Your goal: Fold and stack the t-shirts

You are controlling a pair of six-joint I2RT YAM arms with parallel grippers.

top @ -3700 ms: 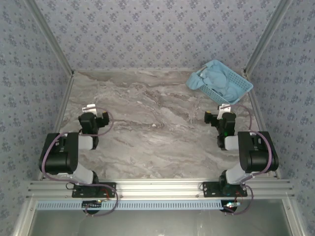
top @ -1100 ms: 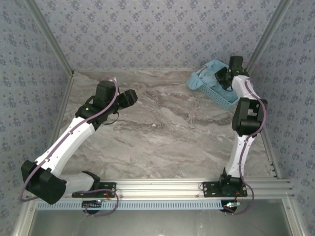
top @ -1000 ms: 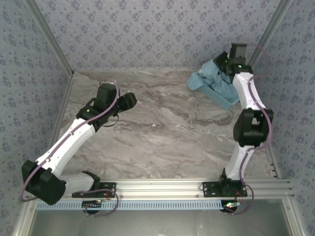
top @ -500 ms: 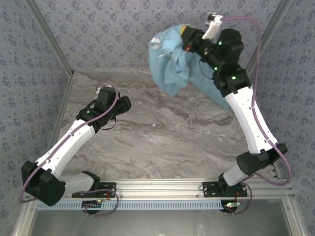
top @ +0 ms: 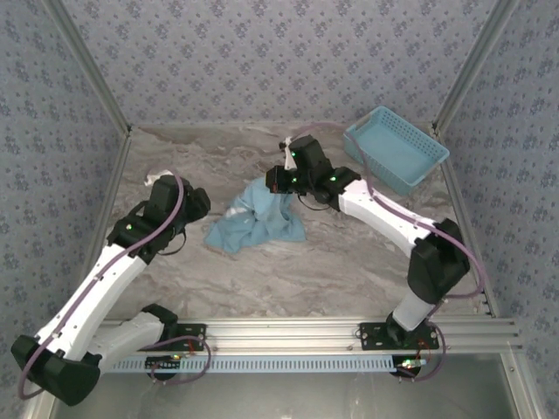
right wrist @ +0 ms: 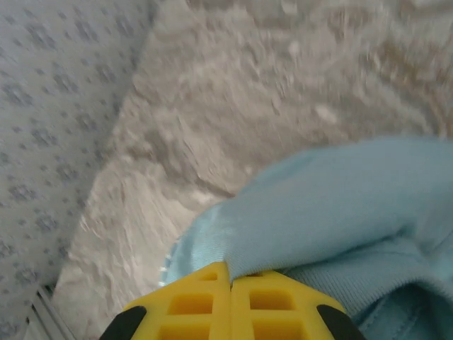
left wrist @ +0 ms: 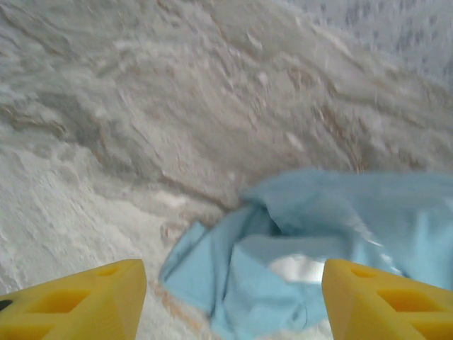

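T-shirt [top: 259,220] now down from mid-air onto counter [top: 349,253]; right arm outstretched, right pincer [right wrist: 231,282] clamped on cloth; left pincer [left wrist: 233,294] wide, nearby.

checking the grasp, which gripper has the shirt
The right gripper, shut on the light blue t-shirt; the left gripper is open and holds nothing.

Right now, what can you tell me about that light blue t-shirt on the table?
The light blue t-shirt looks like soft cloth, crumpled in a loose heap near the middle of the marble-patterned table. Its far part is raised and pinched between the shut yellow fingers of the right gripper; the rest lies spread on the table.
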